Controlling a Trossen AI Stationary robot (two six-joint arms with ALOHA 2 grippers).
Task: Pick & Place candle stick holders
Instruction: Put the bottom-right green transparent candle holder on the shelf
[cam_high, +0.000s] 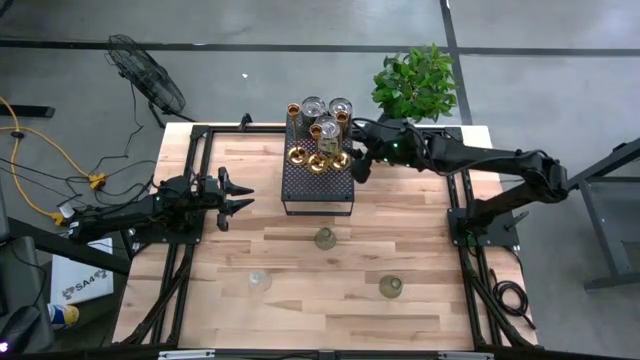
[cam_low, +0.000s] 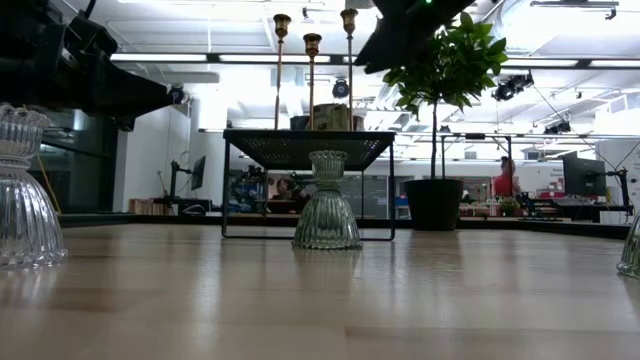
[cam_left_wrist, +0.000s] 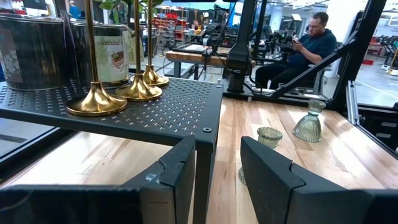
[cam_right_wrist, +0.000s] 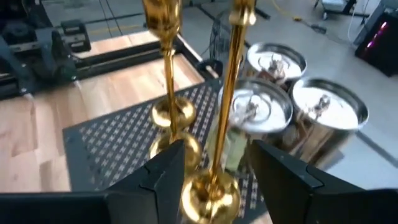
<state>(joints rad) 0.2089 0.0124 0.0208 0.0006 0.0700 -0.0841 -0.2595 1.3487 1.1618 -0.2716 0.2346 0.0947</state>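
our right gripper (cam_right_wrist: 211, 165) hovers over the black perforated box (cam_high: 318, 180), jaws spread around a brass holder's stem (cam_right_wrist: 227, 93); we should centre the stem, close gently and lift straight so its neighbours stay put. three glass holders (cam_high: 325, 238) sit on the wooden desk (cam_high: 420, 230). left gripper (cam_high: 238, 194) waits, jaws spread, open workshop behind

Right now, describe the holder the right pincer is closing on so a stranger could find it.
Find the black perforated box at the table's far middle. Three brass holders stand on it; the one meant is nearest the potted plant, its thin stem between the right pincer's open fingers.
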